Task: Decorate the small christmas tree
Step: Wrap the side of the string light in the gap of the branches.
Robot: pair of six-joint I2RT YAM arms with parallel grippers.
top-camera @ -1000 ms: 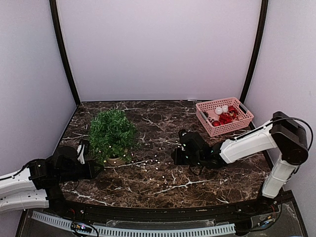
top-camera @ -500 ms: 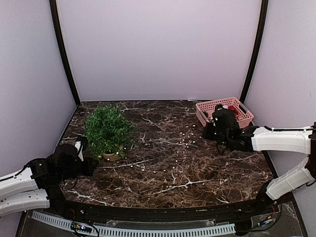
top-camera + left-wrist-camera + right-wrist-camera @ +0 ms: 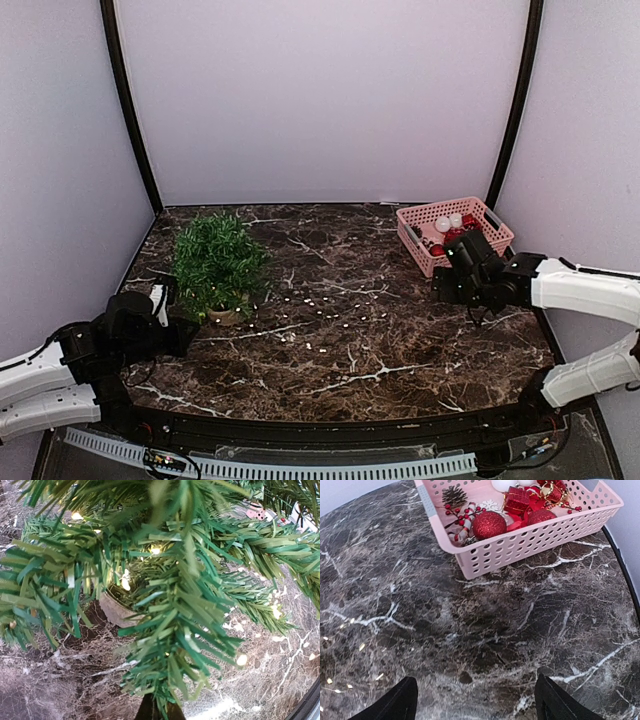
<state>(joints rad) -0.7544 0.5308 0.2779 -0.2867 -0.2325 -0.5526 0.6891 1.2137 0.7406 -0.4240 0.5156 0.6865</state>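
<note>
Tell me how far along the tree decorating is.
Early. Some lights glow inside the small christmas tree; the rest of the light string trails over the table. The right gripper, open and empty, faces the pink basket. Still to hang: the ornaments, all seen lying there.

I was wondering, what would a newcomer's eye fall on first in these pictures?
Probably the small christmas tree, bushy and green at the left of the dark marble table, with a trail of tiny white lights running from it across the middle. Next, the pink basket at the far right, holding a red glitter ball and other ornaments, with the open right gripper close by it.
</note>
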